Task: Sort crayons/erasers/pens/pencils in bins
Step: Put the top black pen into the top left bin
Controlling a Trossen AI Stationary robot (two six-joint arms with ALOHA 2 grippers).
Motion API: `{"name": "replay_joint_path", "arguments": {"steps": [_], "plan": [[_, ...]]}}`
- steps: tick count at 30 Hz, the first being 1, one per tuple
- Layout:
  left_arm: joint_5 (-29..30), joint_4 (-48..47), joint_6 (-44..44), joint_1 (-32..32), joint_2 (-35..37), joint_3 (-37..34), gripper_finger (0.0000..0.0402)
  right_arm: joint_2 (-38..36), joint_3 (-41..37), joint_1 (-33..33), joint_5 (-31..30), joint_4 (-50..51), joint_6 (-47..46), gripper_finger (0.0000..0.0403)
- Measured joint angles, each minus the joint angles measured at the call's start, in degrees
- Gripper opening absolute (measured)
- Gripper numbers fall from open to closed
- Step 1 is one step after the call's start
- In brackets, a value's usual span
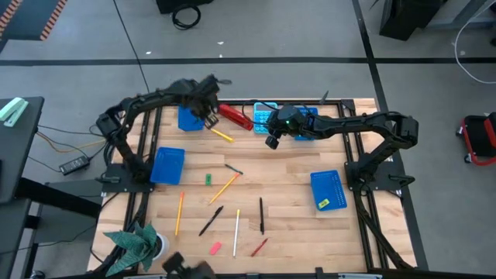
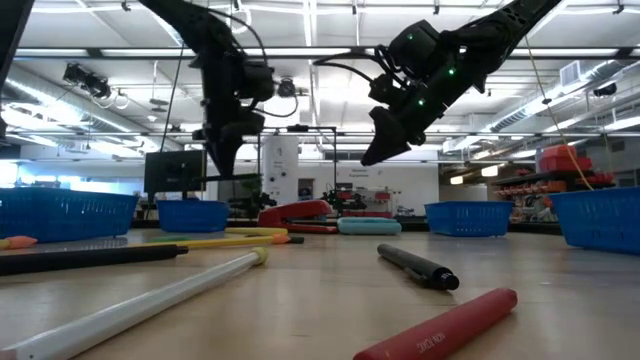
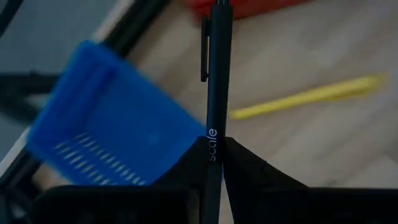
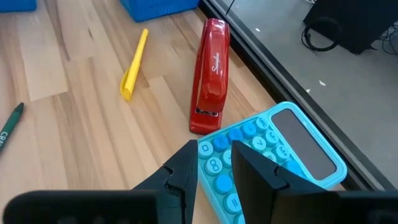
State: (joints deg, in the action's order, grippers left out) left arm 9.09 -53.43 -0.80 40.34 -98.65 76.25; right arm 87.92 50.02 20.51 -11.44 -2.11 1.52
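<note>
gripping a pen (image 3: 214, 93), left fingers (image 3: 239, 165) above wooden table (image 1: 294, 167); right fingers (image 4: 252, 165) apart.

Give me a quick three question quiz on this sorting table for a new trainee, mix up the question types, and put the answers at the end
1. True or false: the left gripper is shut on a black pen.
2. Which lies closest to the red stapler? A) pink eraser B) light-blue calculator C) plant
3. Fill in: the yellow eraser lies inside a blue ____.

Key: 1 true; 2 B; 3 bin.
</note>
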Motion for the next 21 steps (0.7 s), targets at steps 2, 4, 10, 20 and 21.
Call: {"name": "replay_joint_path", "arguments": {"steps": [2, 4, 10, 20, 21], "plan": [[0.0, 0.1, -0.4, 3.0, 0.0, -0.5, 0.0045, 0.0, 0.0, 0.0, 0.0, 0.4, 0.0, 0.0104], [0.1, 0.1, -1.4, 5.7, 0.0, -1.4, 0.0041, 0.0, 0.0, 0.0, 0.0, 0.7, 0.0, 0.0104], [0.1, 3.4, -3.1, 9.5, 0.0, -5.7, 0.0043, 0.0, 0.0, 0.0, 0.0, 0.8, 0.0, 0.0104], [1.3, 8.5, -3.4, 9.5, 0.0, -9.2, 0.0053, 0.0, 0.0, 0.0, 0.0, 0.8, 0.0, 0.0104], [1.3, 8.5, -3.5, 9.5, 0.0, -9.2, 0.0057, 0.0, 0.0, 0.0, 0.0, 0.8, 0.0, 0.0104]]}}
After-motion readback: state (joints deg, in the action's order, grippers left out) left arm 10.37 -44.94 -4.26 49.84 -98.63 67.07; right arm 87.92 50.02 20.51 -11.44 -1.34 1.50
